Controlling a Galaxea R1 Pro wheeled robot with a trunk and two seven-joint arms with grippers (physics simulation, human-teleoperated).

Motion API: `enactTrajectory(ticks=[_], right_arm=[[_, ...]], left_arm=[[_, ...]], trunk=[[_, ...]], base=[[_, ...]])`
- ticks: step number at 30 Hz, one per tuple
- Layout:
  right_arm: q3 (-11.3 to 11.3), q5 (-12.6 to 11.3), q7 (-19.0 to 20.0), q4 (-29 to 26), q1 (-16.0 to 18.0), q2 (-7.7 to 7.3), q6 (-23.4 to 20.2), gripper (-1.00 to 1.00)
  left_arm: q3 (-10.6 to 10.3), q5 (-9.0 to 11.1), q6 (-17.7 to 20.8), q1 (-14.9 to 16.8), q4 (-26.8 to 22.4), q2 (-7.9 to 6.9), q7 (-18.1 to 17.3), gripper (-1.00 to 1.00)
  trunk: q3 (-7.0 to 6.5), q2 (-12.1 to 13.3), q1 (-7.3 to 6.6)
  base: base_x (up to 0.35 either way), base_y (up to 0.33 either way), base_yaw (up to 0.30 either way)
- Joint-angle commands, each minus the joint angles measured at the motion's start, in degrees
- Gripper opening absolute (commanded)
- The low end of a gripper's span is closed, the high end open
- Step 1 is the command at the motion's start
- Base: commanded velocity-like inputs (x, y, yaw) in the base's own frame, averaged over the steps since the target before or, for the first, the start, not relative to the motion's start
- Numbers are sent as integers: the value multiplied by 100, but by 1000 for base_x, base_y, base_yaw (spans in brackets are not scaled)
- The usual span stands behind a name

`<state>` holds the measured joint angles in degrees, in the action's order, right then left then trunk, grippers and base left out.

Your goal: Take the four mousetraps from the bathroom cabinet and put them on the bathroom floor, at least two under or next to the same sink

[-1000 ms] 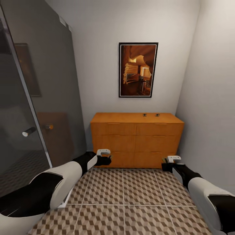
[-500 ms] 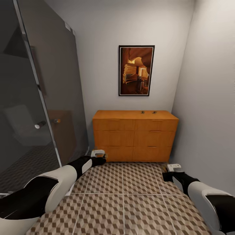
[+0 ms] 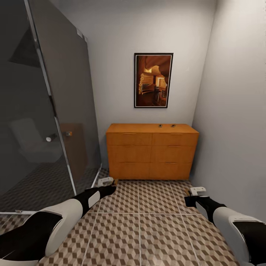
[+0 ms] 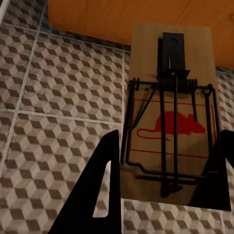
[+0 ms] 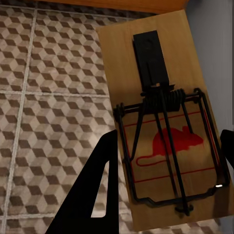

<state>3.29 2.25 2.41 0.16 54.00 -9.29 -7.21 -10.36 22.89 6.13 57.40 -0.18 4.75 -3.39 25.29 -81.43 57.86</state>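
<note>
Each gripper holds a mousetrap low over the bathroom floor (image 3: 140, 225). My left gripper (image 4: 170, 139) is shut on a wooden mousetrap (image 4: 170, 73) with a red mouse print and a black wire spring. My right gripper (image 5: 171, 136) is shut on a second mousetrap (image 5: 156, 73) of the same kind. From the head camera, the left gripper (image 3: 105, 182) hovers near the cabinet's left foot and the right gripper (image 3: 197, 191) near the right wall. Two more mousetraps (image 3: 160, 125) (image 3: 173, 125) lie on top of the orange-brown cabinet (image 3: 151, 155). The sink is out of view.
A dark glass shower screen (image 3: 55, 111) with a chrome frame and knob stands along the left. A grey wall (image 3: 236, 122) closes the right side. A framed picture (image 3: 153, 80) hangs above the cabinet. Patterned tiles stretch between my arms.
The head view has pulled back from the cabinet, which now looks smaller and farther. Both grippers sit lower against the floor tiles, each still holding its trap.
</note>
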Motion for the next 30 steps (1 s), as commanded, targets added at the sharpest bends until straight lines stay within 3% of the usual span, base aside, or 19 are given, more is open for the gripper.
enactTrajectory(ticks=[1, 12, 15, 17, 30], right_arm=[[32, 11, 9, 2, 6, 0, -21, -100], [32, 12, -205, 2, 5, 17, -18, -100], [32, 7, -221, 2, 5, 32, -17, -100], [32, 5, -222, 7, 5, 89, -17, -100], [32, 3, -223, 19, 5, 206, -17, -100]], left_arm=[[-48, 50, 22, 1, -2, -1, -10, -100], [-73, -18, 18, -153, 0, -21, 3, -100], [-73, -341, 19, -166, 0, -33, 17, -100], [-72, -389, 14, -176, 0, -62, 25, -100], [-72, -419, -9, -305, 0, -274, 49, -100]], trunk=[[6, -4, -1], [6, -4, -1], [6, -4, -1], [6, -4, -1], [6, -4, -1]], base=[[-43, 0, 0], [-8, 0, 148], [0, 0, 271], [0, 0, 279], [0, 0, 280]])
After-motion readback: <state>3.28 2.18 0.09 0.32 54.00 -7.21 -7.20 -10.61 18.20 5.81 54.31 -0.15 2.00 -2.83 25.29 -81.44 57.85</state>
